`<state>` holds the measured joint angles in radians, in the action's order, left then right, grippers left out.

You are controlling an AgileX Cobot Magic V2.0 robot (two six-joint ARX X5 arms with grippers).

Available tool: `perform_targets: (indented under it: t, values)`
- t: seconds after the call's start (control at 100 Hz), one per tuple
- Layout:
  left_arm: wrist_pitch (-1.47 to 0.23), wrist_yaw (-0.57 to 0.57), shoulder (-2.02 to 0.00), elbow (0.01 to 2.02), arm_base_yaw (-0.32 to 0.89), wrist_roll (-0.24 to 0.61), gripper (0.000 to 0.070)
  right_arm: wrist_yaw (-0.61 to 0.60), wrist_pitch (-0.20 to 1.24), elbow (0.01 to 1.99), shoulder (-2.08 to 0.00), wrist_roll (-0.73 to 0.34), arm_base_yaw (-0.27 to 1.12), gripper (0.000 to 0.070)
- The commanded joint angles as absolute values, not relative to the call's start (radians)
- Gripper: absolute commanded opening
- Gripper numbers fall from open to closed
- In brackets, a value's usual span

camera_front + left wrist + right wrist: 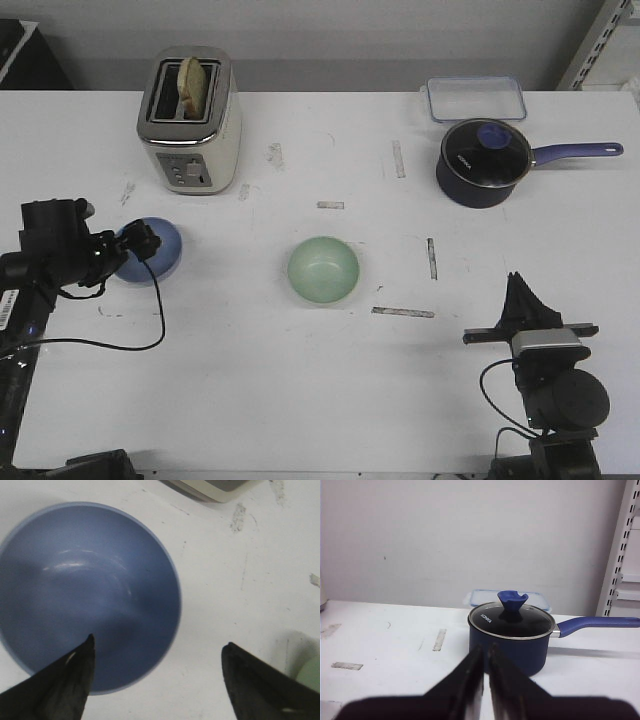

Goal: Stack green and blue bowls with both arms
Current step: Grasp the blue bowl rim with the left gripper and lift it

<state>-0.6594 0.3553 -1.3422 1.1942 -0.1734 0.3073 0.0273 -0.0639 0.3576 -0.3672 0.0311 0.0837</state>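
Both bowls sit upright, mouths facing up; being round, neither has a long axis. The blue bowl point(150, 250) is a smooth, light periwinkle and rests near the tabletop's point(300, 400) left edge, in front of the toaster point(190, 120). The green bowl point(323, 270), pale mint and the same size, lies near the tabletop's middle, well apart from it. The left tool point(157, 680) hangs over the blue bowl with its fingers spread, one above the bowl's inside. The right tool point(484, 680) has its fingers pressed together, holding nothing, near the front right corner, pointing toward the navy saucepan point(485, 160).
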Motion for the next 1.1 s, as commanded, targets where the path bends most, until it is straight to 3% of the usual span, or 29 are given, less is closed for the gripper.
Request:
perform_targets:
  t: [0.0, 0.27, 0.58, 0.76, 0.93, 1.09]
  values:
    - [-0.657, 0.360, -1.355, 1.219, -0.209, 0.249, 0.0502, 0.027, -0.074, 0.365, -0.366, 0.042, 0.084, 0.0007]
    - [-0.657, 0.270, -1.391, 1.219, -0.334, 0.184, 0.0501, 0.027, -0.074, 0.365, -0.366, 0.042, 0.084, 0.0007]
    - [-0.643, 0.270, -1.540, 1.218, -0.324, 0.192, 0.0467, 0.027, -0.074, 0.365, -0.366, 0.042, 0.084, 0.0007]
    - [-0.628, 0.270, -1.609, 1.218, -0.310, 0.193, 0.0192, 0.027, -0.074, 0.365, -0.366, 0.042, 0.084, 0.0007]
    - [-0.605, 0.270, -1.616, 1.219, -0.307, 0.196, 0.0000, 0.027, -0.074, 0.365, -0.366, 0.042, 0.084, 0.0007]
    - [-0.638, 0.270, -1.608, 1.252, -0.295, 0.202, 0.0000, 0.027, -0.074, 0.365, -0.366, 0.042, 0.084, 0.0007]
